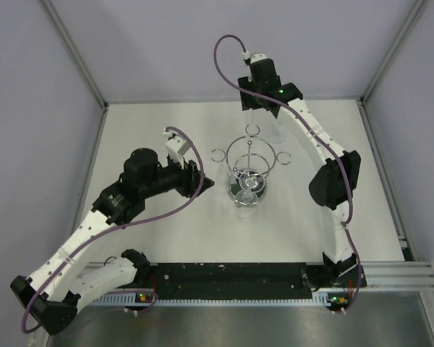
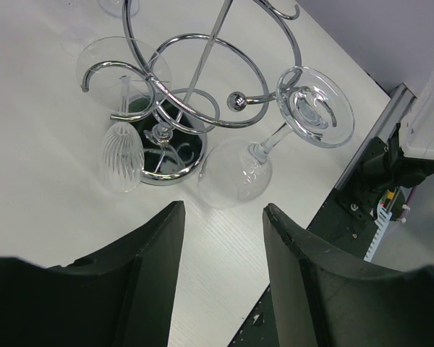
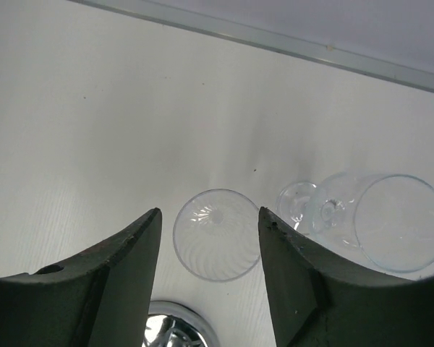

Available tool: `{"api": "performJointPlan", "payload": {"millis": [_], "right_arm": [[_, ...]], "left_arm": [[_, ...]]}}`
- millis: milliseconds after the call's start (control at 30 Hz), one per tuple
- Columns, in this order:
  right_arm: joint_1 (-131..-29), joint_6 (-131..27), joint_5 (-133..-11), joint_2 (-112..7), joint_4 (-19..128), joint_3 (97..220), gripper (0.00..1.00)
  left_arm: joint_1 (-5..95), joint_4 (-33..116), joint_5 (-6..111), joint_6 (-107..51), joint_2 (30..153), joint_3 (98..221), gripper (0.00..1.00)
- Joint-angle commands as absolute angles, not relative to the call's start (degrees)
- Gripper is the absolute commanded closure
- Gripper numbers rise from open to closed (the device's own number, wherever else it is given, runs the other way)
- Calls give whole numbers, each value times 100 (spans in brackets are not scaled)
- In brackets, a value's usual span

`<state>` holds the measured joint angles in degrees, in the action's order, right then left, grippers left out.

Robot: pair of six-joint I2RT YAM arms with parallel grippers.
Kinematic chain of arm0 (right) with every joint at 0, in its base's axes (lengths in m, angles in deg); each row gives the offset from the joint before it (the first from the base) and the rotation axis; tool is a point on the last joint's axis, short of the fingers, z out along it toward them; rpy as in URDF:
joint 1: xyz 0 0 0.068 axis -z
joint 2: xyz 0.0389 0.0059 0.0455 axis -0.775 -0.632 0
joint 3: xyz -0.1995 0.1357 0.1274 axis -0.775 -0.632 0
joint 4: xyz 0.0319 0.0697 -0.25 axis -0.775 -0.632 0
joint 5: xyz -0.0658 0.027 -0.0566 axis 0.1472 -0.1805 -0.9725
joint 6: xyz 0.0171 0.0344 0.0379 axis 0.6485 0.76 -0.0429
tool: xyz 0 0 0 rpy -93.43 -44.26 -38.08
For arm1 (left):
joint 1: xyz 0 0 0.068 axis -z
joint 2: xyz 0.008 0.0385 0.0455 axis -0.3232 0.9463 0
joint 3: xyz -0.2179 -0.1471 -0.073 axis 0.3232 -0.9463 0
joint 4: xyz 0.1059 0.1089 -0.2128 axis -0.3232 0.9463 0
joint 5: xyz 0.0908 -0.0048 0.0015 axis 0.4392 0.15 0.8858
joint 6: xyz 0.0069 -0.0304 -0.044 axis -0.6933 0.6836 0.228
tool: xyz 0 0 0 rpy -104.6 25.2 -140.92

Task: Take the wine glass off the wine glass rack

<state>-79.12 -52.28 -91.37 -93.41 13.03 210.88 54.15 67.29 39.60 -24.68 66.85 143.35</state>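
The chrome wine glass rack [image 1: 250,168] stands mid-table. In the left wrist view two glasses hang upside down from the rack [image 2: 202,79]: a ribbed one [image 2: 121,163] and a smooth one [image 2: 235,177]. My left gripper [image 2: 220,238] is open and empty, high above the table just short of the smooth glass. My right gripper [image 1: 255,114] is beyond the rack, pointing down. It is open [image 3: 210,217] above the ribbed wine glass [image 3: 217,235] that hangs upside down from the rack, its rim showing between the fingers with a gap at the left one.
A second smooth glass [image 3: 390,220] stands upright on the table just right of the ribbed one, also seen at the far side [image 1: 277,134]. The rack's mirrored base [image 3: 177,329] lies close below my right fingers. Walls enclose the table.
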Motion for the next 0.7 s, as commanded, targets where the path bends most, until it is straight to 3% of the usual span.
{"api": "performJointPlan", "payload": {"millis": [0, 300, 667], "right_arm": [[-7902, -5181, -9222, -8647, 1647, 21228, 43], [-8121, -5199, -9178, -7665, 1752, 20904, 42], [-8350, -5287, -9125, -5450, 2419, 18796, 41]], "left_arm": [[5401, 6606, 4132, -2538, 6737, 14342, 47], [5393, 6790, 5133, -2117, 7114, 14631, 47], [4945, 6659, 5381, -1274, 7572, 15194, 45]]}}
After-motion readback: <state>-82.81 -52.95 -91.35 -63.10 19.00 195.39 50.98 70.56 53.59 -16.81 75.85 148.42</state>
